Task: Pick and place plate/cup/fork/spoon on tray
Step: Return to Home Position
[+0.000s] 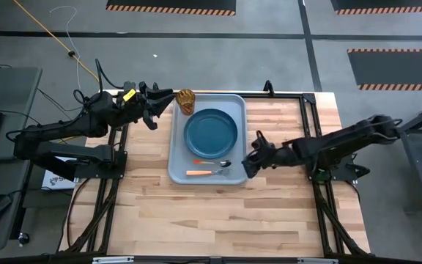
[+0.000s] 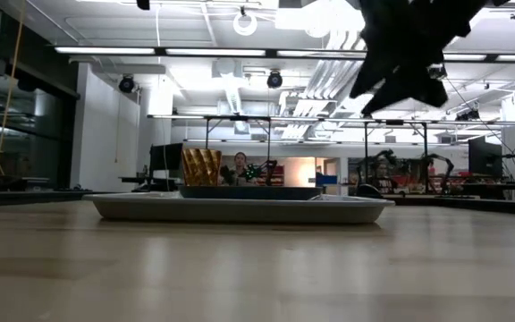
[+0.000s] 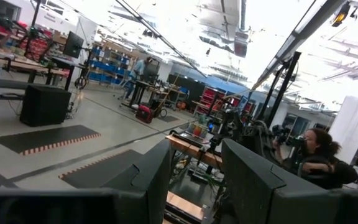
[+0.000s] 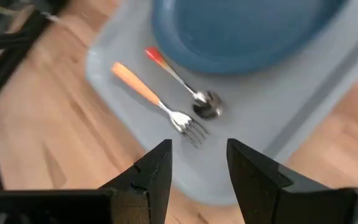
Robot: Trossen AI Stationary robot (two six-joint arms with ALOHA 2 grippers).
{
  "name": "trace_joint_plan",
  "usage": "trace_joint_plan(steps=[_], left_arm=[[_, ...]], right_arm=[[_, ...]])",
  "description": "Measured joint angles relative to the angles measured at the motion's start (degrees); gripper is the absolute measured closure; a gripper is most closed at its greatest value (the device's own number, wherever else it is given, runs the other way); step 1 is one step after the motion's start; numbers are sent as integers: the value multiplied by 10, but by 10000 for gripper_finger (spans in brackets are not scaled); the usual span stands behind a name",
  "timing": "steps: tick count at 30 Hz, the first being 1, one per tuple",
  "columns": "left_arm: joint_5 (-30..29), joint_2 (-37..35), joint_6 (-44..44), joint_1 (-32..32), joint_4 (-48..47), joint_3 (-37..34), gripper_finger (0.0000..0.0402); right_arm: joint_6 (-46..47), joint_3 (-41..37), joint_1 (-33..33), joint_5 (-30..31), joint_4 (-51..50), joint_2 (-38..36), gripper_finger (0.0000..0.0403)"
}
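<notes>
While both arms were held off the load, the tray (image 1: 178, 172) was seen in the middle of the wooden table (image 1: 218, 213). It was a pale blue-grey rectangle with rounded corners and a raised rim. A round dark blue plate (image 1: 210, 130) was set in its centre and filled most of its width. A small amber tumbler with a ribbed wall, the cup (image 1: 185, 100), was stood upright in the far left corner of the tray, just beside the plate.

Along the near side of the tray two orange-handled pieces were laid side by side, handles to the left. The spoon (image 1: 212, 162) was placed closer to the plate, with its shiny round bowl to the right. The fork (image 1: 205, 173) was laid just nearer, its silver tines also to the right.

The right gripper (image 1: 249, 158) was held just off the right edge of the tray, level with the cutlery. Its fingers (image 4: 157, 174) were spread moderately apart and nothing was held between them.

The left gripper (image 1: 160, 103) was held just left of the cup, beyond the tray's far left corner. Its fingers (image 3: 148, 180) were likewise parted, with nothing gripped.
</notes>
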Motion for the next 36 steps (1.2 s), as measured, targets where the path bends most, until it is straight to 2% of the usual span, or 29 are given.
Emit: trace_joint_plan(steps=[8, 14, 20, 26, 36], left_arm=[[-1, 0, -17, 0, 0, 0, 268], [-1, 0, -32, 0, 0, 0, 268], [7, 0, -72, 0, 1, 0, 268], [55, 0, -88, -8, 5, 0, 268], [63, -1, -66, -36, 48, 0, 268]], right_arm=[[-134, 0, -37, -4, 25, -94, 258], [-238, 0, -81, -83, 122, -161, 258], [-319, 0, -126, -125, 226, -224, 258], [-344, 0, -154, -180, 313, -264, 258], [-341, 0, -157, -182, 311, -269, 258]])
